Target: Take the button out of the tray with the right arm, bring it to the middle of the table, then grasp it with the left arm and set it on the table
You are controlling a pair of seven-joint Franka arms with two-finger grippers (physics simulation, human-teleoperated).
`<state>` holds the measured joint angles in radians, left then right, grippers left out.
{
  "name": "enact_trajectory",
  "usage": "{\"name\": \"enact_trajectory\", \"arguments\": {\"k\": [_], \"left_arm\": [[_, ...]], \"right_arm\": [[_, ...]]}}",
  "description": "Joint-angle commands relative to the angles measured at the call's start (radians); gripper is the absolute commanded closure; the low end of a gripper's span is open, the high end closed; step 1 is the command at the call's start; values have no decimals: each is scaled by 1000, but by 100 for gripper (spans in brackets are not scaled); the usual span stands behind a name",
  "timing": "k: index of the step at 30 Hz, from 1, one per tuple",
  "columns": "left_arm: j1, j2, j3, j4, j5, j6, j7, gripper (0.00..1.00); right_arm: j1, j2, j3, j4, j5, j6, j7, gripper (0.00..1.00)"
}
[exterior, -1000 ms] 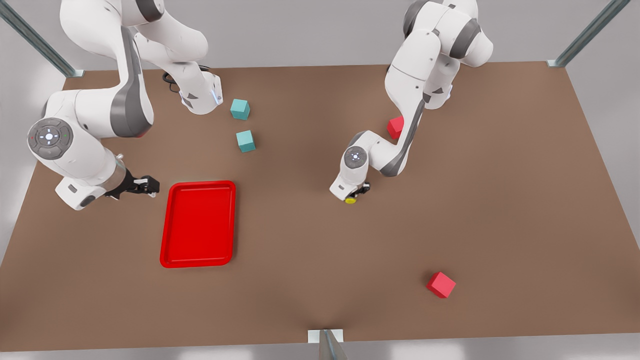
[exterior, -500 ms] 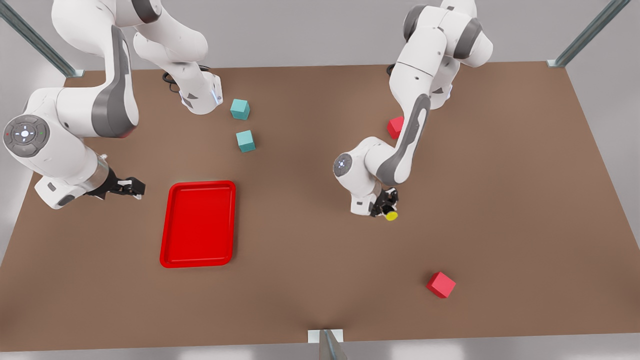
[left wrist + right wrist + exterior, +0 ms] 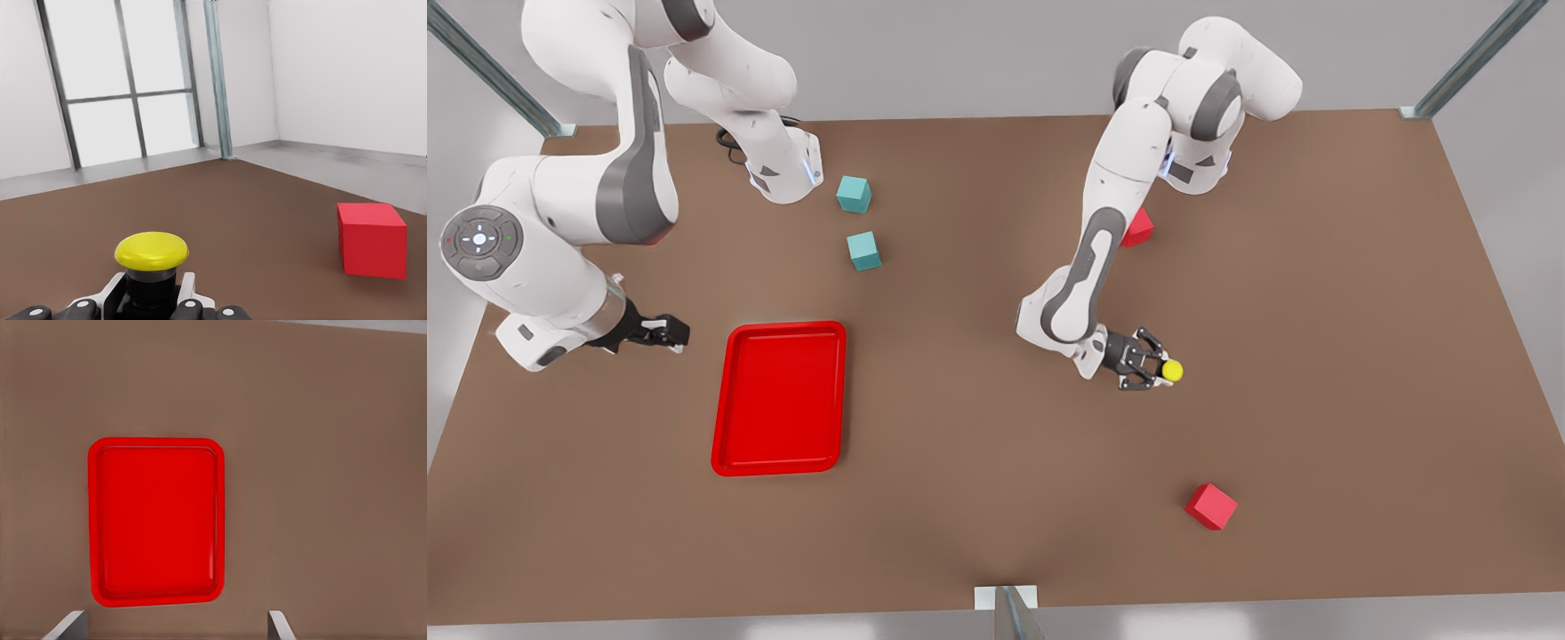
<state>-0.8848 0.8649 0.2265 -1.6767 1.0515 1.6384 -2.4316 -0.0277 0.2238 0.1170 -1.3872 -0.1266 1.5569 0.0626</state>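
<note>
The left hand (image 3: 1156, 371) held the button (image 3: 1171, 371) by its dark body (yellow cap clear of the fingers (image 3: 189, 308)) above the desk (image 3: 1316, 311), right of centre in the front view, near a red cube (image 3: 371, 239). The right hand (image 3: 669, 332) hung with fingers spread wide just off the tray (image 3: 780, 397), toward the front view's left.

Brown matte table (image 3: 1316, 356) is reference. Pale grey floor around all its edges. Plain white walls beyond, meeting at corner behind table. Large window (image 3: 127, 93) with grey frame bars, bright diffuse daylight through it. Slanted metal struts (image 3: 1476, 58) rise from table's far corners; another metal upright (image 3: 1014, 613) at near edge middle. Soft even lighting.
</note>
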Motion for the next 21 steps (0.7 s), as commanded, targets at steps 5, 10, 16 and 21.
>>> {"name": "enact_trajectory", "arguments": {"k": [5,10,16,21], "left_arm": [[6,82,0,2,68,69,-886,58],[6,115,0,3,97,78,-908,50],[3,112,2,2,96,77,-908,0],[-2,108,2,-1,97,49,-902,0]], "right_arm": [[51,-6,41,0,47,-47,69,0],[52,-9,47,0,45,-77,69,0],[51,-7,52,2,33,-74,69,0],[80,-7,53,2,8,-70,69,0]]}}
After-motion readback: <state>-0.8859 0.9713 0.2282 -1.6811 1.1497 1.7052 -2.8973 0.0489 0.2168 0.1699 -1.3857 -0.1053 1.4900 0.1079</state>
